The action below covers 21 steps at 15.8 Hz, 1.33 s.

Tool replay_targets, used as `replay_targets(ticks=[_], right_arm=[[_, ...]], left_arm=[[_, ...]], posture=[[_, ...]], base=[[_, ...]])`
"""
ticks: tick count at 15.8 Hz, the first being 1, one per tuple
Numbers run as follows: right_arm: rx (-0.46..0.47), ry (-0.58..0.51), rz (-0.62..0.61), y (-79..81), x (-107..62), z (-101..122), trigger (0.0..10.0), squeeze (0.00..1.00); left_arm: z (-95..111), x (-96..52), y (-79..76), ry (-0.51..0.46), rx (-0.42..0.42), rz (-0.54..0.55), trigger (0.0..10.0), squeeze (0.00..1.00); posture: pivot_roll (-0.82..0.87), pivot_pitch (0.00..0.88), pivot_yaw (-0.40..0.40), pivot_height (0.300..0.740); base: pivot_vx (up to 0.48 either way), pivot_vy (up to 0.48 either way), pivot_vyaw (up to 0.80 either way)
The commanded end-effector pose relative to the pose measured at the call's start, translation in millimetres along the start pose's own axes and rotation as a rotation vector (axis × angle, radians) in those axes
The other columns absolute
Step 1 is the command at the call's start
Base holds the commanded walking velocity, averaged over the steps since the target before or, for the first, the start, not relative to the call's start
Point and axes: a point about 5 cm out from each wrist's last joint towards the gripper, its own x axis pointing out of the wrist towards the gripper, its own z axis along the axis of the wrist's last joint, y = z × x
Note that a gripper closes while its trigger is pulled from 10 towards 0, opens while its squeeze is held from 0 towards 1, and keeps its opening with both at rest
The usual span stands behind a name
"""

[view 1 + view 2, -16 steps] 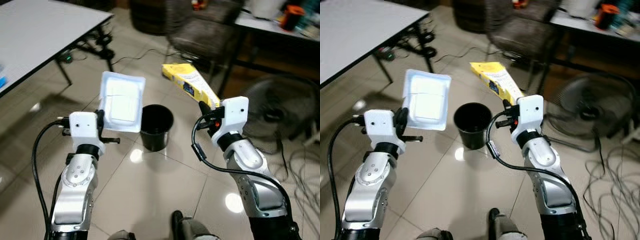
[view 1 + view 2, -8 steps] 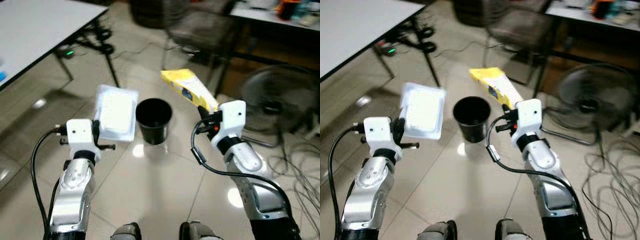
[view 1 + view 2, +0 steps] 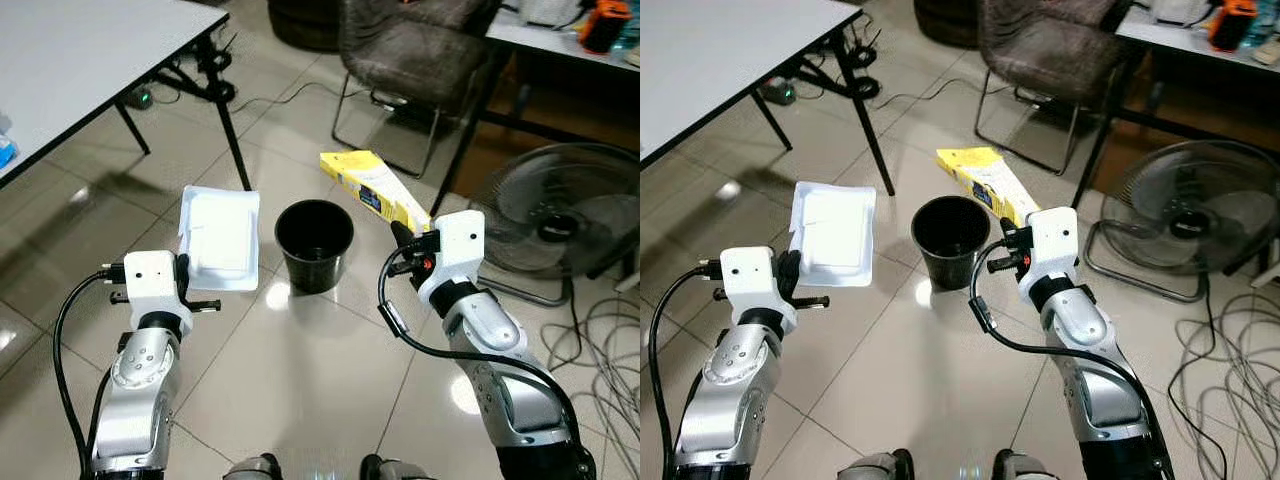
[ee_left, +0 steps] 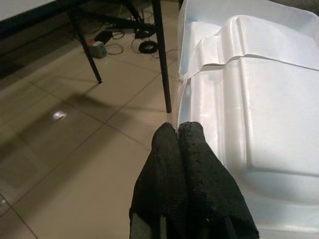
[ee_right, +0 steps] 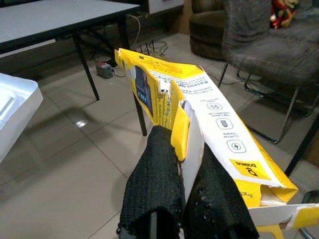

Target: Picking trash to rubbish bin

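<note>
My left gripper [image 3: 188,275] pinches a white tray [image 3: 220,238] left of the black bin [image 3: 314,243]; my right gripper [image 3: 405,231] clamps a yellow carton [image 3: 372,187] just right of it. I'd centre each above the rim before releasing, minding the table leg [image 3: 233,140] and fan [image 3: 555,225].

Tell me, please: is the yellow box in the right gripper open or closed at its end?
Open. In the right wrist view the yellow box shows a loose end flap, and the right gripper pinches one wall.
</note>
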Motion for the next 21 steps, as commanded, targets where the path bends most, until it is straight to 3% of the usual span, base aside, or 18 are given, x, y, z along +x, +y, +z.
replay_targets(ticks=[1, 21], right_arm=[[-0.007, 0.009, 0.007, 1.1, -1.7, -1.3, 10.0, 0.0], [-0.01, 0.016, 0.017, 4.7, 1.7, -6.5, 10.0, 0.0]], left_arm=[[-5.4, -2.0, 6.2, 0.023, -0.003, 0.021, 10.0, 0.0], [-7.1, -0.1, 7.3, 0.036, 0.006, 0.015, 10.0, 0.0]], posture=[[-0.09, 0.183, 0.057, 0.74], [-0.07, 0.175, 0.061, 0.74]], base=[[0.439, 0.0, 0.0], [0.441, 0.0, 0.0]])
